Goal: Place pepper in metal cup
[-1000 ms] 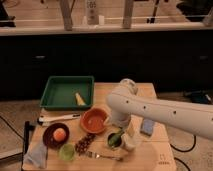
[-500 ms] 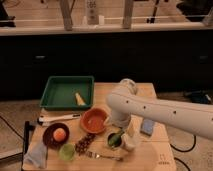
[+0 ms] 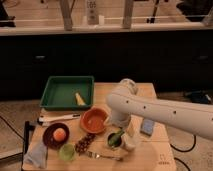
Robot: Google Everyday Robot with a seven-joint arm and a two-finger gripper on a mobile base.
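The slim green pepper [image 3: 115, 137] lies tilted in or on the small dark metal cup [image 3: 115, 142], near the front of the wooden table, right of the orange bowl [image 3: 94, 120]. Whether it rests inside the cup I cannot tell. My gripper [image 3: 121, 131] is at the end of the white arm that comes in from the right. It hangs just behind and to the right of the cup and pepper and leaves both in view.
A green tray [image 3: 56, 93] holding a yellow piece [image 3: 80, 98] stands at the back left. In front are a white-handled utensil [image 3: 57, 118], a dark plate [image 3: 48, 141] with an orange fruit [image 3: 59, 133], a light green plastic cup [image 3: 67, 152], grapes [image 3: 86, 142], a fork [image 3: 104, 156], a cloth [image 3: 37, 155] and a grey-blue object [image 3: 147, 126].
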